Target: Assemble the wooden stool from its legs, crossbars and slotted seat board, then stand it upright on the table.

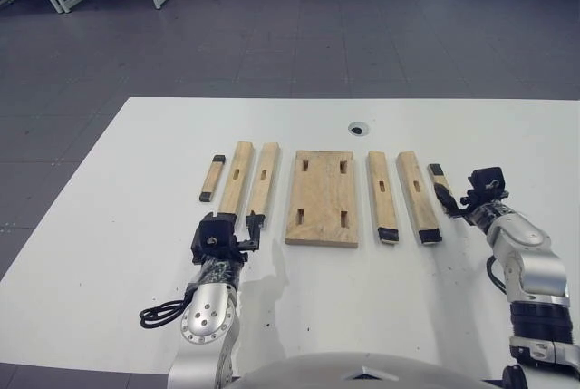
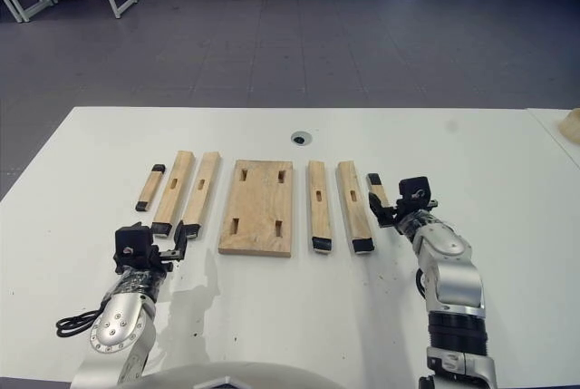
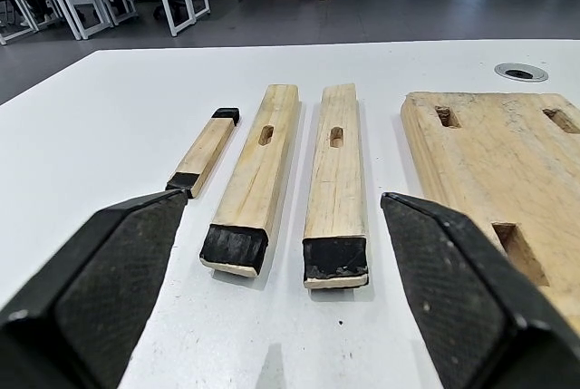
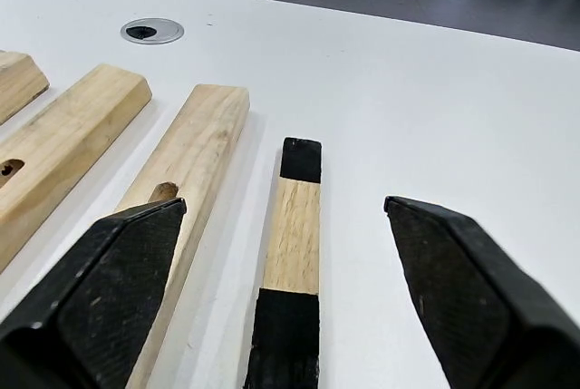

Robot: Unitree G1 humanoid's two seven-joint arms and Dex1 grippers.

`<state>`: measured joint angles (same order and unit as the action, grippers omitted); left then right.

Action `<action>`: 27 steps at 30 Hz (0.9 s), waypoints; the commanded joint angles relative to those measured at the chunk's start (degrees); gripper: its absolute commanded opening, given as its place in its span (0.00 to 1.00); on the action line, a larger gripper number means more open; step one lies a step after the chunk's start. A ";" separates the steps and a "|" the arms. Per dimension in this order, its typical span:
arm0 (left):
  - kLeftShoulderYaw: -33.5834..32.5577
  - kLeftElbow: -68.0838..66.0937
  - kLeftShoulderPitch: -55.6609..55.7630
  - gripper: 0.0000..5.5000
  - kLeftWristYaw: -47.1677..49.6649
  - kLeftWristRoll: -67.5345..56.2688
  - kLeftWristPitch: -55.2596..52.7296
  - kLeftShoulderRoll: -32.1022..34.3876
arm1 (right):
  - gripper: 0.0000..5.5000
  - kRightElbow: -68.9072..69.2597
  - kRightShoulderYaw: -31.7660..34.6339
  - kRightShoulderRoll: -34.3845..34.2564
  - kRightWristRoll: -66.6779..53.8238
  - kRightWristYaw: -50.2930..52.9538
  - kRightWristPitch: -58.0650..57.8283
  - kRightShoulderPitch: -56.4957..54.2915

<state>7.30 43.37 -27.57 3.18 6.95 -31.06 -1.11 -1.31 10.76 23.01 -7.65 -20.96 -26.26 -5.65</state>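
Observation:
The slotted seat board [image 1: 322, 198] lies flat in the middle of the white table [image 1: 109, 226]. Left of it lie two slotted legs [image 1: 236, 178] [image 1: 264, 179] and a short black-tipped crossbar [image 1: 212, 177]. To its right are two more legs [image 1: 381, 195] [image 1: 417, 195] and a second short crossbar [image 1: 439, 179]. My left gripper [image 3: 283, 203] is open, low over the table, just short of the near ends of the two left legs [image 3: 335, 180]. My right gripper [image 4: 285, 206] is open with its fingers on either side of the right crossbar's [image 4: 294, 226] near end.
A round cable hole [image 1: 360, 128] sits in the table behind the board. A black cable [image 1: 159, 314] loops above the table beside my left arm. A beige object [image 2: 571, 124] lies at the far right edge. Bare table surrounds the row of parts.

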 commanded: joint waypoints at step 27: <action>0.87 -1.45 2.20 0.72 0.40 -0.58 -0.82 0.46 | 0.30 -16.19 -2.15 2.12 -2.53 -3.22 -2.87 1.62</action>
<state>8.10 41.70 -26.16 3.14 5.91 -31.02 -0.52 -14.10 9.84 25.18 -11.11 -24.29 -25.66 -6.59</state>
